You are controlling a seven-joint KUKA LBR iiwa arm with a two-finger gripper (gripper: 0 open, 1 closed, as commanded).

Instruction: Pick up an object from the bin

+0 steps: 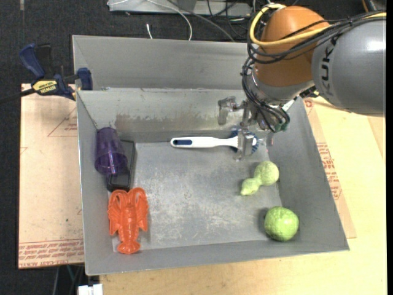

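The tool [247,150] is low in the bin [172,106], towards the back wall on the right-hand side, sitting right at the head end of a white brush [206,142] with a blue inlay in its handle. The brush lies flat on the bin floor, handle pointing left, head tucked under the tool. How far the tool is open I cannot tell, since the wrist and its cables crowd that spot. I also cannot tell whether it has any hold on the brush.

Just in front sits a pale green gourd-shaped toy [261,177], near the tool but apart from it. Further forward, a green ball [281,222] lies near the front right corner. Well apart along the left wall are a purple cup [109,151] on its side, a black block [121,172] touching it, and an orange lobster toy [128,219].

All 6 things look to be resting on the floor, so nothing is lifted yet. My read is that the approach is done, with the brush as the likely pick. A firm grip and the lift clear of the bin are both left to do.
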